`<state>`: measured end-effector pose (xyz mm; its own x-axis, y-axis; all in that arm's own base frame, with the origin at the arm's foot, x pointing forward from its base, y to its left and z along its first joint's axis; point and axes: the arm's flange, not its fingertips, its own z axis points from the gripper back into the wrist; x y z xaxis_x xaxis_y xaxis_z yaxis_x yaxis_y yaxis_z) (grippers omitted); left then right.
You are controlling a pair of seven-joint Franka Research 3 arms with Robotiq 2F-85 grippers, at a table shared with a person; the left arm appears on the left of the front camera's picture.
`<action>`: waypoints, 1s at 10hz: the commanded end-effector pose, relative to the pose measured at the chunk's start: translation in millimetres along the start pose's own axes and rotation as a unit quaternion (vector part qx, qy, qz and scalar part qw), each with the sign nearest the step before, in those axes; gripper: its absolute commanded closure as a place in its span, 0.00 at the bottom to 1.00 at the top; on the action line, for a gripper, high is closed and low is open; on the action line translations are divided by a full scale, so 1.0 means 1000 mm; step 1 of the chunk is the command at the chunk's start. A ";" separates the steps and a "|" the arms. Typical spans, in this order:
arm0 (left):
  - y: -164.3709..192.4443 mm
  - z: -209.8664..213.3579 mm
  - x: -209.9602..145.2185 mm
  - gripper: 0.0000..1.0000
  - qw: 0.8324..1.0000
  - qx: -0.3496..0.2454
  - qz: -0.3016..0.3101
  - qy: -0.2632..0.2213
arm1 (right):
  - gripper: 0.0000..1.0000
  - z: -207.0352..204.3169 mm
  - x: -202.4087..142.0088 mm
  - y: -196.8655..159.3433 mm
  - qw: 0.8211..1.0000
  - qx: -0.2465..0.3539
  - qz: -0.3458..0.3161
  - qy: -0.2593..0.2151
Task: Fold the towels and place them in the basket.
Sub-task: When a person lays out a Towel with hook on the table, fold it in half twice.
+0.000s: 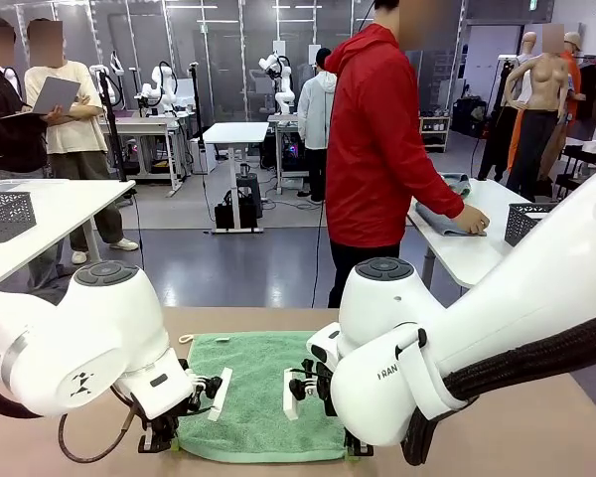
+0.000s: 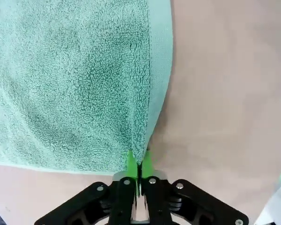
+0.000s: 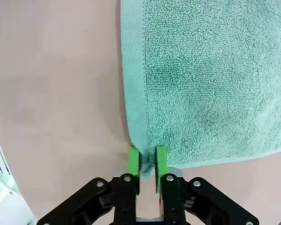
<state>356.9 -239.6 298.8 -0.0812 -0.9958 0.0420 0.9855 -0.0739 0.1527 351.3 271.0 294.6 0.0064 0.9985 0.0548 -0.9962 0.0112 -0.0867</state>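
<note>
A mint green towel [image 1: 258, 393] lies flat on the tan table, with its cord loop [image 1: 186, 339] at the far left corner. My left gripper [image 1: 164, 439] is down at the towel's near left corner. In the left wrist view the left gripper [image 2: 139, 165] is shut on that corner of the towel [image 2: 75, 84], which puckers up into the pads. My right gripper [image 1: 356, 449] is at the near right corner. In the right wrist view the right gripper [image 3: 147, 161] is closing on the hem of the towel [image 3: 210, 79] between its green pads. The basket is out of view.
The tan table [image 1: 497, 417] has bare room on both sides of the towel. A person in a red jacket [image 1: 377, 149] stands beyond the far edge, hand on a cloth on a white table [image 1: 467, 253] at the right. Dark mesh bins [image 1: 5, 214] [image 1: 531, 221] stand on neighbouring tables.
</note>
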 end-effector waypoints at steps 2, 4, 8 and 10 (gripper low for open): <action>0.001 0.001 0.004 1.00 1.000 -0.009 0.000 0.013 | 1.00 0.002 0.000 -0.001 1.000 -0.006 0.010 0.004; 0.003 0.001 0.001 1.00 1.000 -0.015 0.002 0.009 | 1.00 0.004 0.001 -0.001 1.000 -0.009 0.011 0.005; 0.001 0.000 0.000 0.96 1.000 -0.001 0.000 0.001 | 0.99 0.002 0.001 0.000 1.000 -0.004 0.002 0.002; 0.008 0.025 0.000 0.96 1.000 0.012 -0.003 -0.003 | 0.99 0.027 0.003 -0.004 1.000 0.001 0.005 -0.003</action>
<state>359.4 -241.2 307.3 -0.0825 -0.9954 0.0478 0.9831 -0.0735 0.1676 352.5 273.2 304.2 0.0043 0.9986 0.0525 -0.9952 0.0094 -0.0977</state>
